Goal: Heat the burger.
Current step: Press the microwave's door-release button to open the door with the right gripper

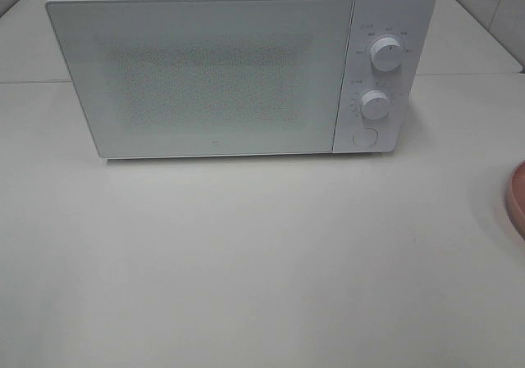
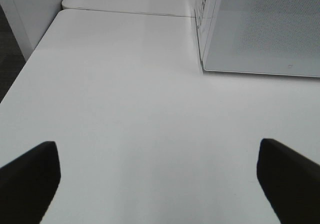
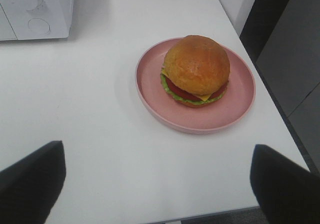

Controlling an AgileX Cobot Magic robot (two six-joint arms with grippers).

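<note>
Sitting on the plate [image 3: 150, 87], the burger [image 3: 196, 64] shows only in right-wrist view.

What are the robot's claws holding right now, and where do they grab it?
Nothing. The left claw and the right claw are both open and empty; the tan-bunned round burger sits untouched on its pink round plate.

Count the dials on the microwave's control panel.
2, both right of the microwave door: upper dial, lower dial directly beneath. The round button below them isn't a dial. None seem hidden.
</note>
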